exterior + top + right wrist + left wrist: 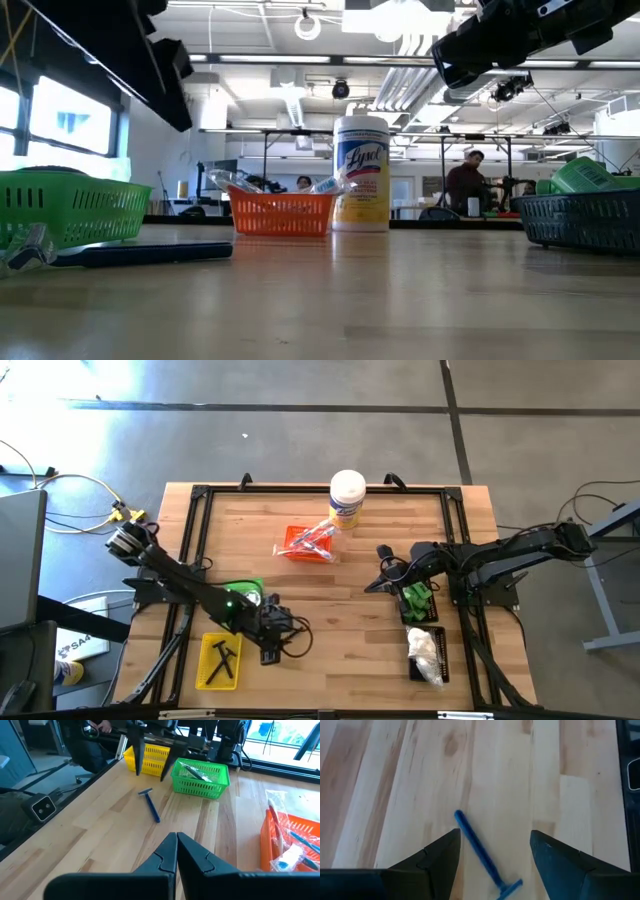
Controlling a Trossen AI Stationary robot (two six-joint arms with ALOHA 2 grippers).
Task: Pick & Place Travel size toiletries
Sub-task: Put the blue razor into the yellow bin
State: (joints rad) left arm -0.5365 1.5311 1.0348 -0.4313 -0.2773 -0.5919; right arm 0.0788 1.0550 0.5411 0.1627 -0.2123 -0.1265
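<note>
On the wooden table, the partly open, empty left gripper hangs over a blue razor near the green basket; only the wrist views show the razor clearly.

The right gripper is closed, empty.

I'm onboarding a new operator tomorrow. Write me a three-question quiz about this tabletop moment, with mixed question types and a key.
1. True or false: the left gripper is clamped on the blue razor.
2. Multiple choice: the Lysol canister stands next to which basket? A) yellow basket B) orange basket C) black basket
3. Fill in: the right gripper's fingers are ____.

Key:
1. False. Its fingers are open on either side of the razor, which lies flat on the wooden table.
2. B. The orange basket sits just beside the canister at the table's far side.
3. Shut, with nothing between them, above the table near the basket of green items.
</note>
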